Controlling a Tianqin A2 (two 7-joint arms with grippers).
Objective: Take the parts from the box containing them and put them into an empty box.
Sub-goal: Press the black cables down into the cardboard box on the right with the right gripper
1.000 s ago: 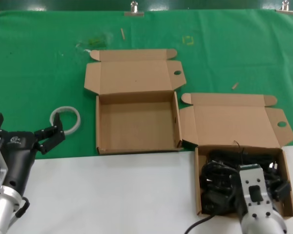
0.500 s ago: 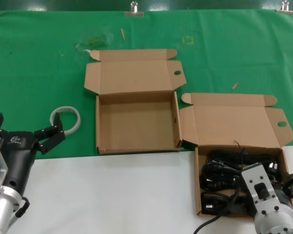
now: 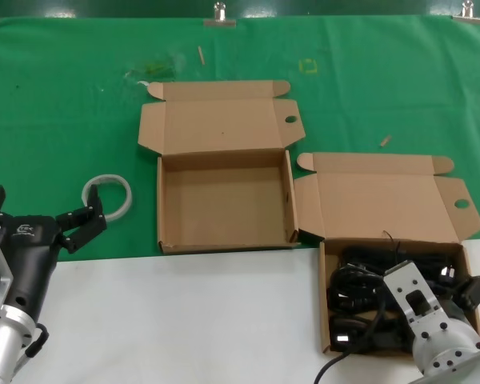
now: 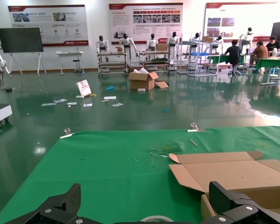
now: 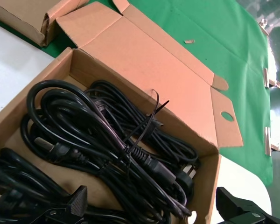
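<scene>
Black coiled power cords, the parts, fill the brown box containing them at the front right. Its lid lies folded back with a round hole in one ear. My right gripper hovers open just over the cords, one finger above them and the other past the box's side wall, holding nothing. The empty box stands open in the middle, partly seen in the left wrist view. At the front left my left gripper waits open and holds nothing.
A white ring of tape lies just ahead of the left gripper. Green cloth covers the back of the table, held by clips. Bare white tabletop runs along the front. Small scraps dot the cloth.
The right gripper has shifted right and turned over the cord box, uncovering more of the cords. The left arm, both boxes and the tape ring have not moved.
</scene>
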